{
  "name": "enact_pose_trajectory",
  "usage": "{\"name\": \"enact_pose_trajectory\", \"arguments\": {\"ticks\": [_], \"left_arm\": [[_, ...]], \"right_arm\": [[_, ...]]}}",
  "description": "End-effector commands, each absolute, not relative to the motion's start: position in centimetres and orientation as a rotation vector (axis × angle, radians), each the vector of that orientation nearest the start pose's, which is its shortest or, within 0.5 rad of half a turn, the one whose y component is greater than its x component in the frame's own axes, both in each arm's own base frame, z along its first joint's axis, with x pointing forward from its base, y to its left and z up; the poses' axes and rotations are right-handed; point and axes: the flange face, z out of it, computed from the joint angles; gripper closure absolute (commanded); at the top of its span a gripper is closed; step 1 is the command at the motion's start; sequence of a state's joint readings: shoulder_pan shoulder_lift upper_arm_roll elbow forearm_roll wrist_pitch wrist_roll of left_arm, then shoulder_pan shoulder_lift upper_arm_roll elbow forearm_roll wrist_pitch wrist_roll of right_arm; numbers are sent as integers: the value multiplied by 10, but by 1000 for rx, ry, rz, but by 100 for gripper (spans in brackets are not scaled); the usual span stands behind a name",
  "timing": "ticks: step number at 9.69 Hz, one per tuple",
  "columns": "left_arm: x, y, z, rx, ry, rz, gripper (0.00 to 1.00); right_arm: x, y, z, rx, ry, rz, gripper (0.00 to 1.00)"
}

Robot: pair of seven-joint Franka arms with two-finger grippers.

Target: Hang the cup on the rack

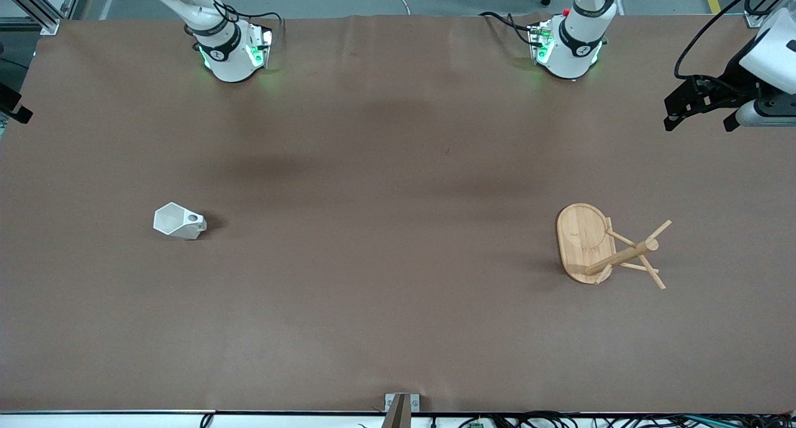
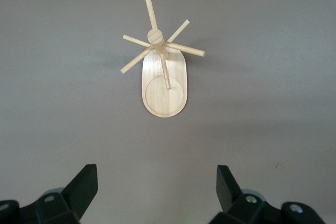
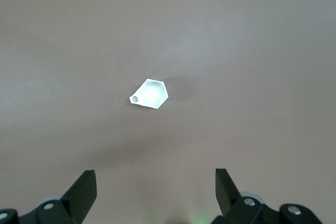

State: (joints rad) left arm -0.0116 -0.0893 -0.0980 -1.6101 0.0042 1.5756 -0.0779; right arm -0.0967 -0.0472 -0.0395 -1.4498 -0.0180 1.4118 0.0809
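Cup (image 1: 179, 221) and rack (image 1: 594, 244) well apart amid bare table (image 1: 385, 291); both jaws apart.

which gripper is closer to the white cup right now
Right. The right gripper hangs open high above the cup; the left gripper hangs open above the rack at the table's left-arm end.
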Motion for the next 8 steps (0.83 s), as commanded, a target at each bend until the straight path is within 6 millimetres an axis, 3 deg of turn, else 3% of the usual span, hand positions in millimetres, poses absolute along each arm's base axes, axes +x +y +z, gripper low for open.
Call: {"name": "enact_pose_trajectory", "arguments": {"ticks": [1, 8], "left_arm": [[532, -61, 639, -3128, 60, -42, 0], [543, -59, 633, -3132, 60, -28, 0]], "right_arm": [[516, -74, 696, -3122, 351, -24, 0], [517, -69, 691, -3137, 268, 8, 0]]}}
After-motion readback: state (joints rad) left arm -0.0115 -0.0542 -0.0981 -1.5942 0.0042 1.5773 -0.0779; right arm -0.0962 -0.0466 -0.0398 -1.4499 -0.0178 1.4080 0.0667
